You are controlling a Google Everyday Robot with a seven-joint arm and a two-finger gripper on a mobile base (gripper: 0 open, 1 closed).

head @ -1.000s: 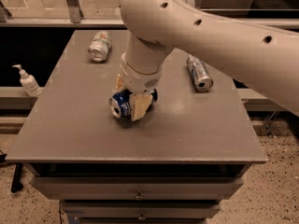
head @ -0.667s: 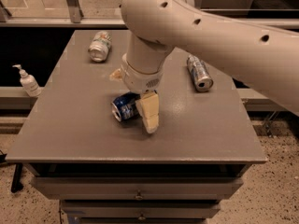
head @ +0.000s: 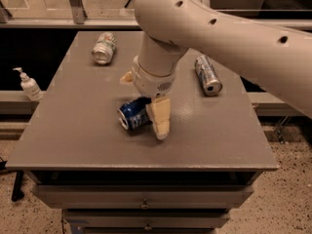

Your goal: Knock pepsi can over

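The pepsi can [head: 131,114], dark blue with a silver top, lies on its side near the middle of the grey table [head: 73,135], its top facing the front left. My gripper [head: 143,105] hangs right above it, open. One cream finger [head: 159,119] stands just to the right of the can, close to or touching it. The other finger [head: 126,78] points out behind and to the left, clear of the can. The big white arm comes in from the upper right.
A pale silver-green can [head: 104,48] lies on its side at the back left of the table. A silver-and-blue can [head: 207,74] lies at the right. A white pump bottle [head: 29,85] stands on a ledge to the left. Drawers sit under the table top.
The fingers, close around the lying can a second ago, have spread open but are still low beside it. The can stays on its side in nearly the same spot.
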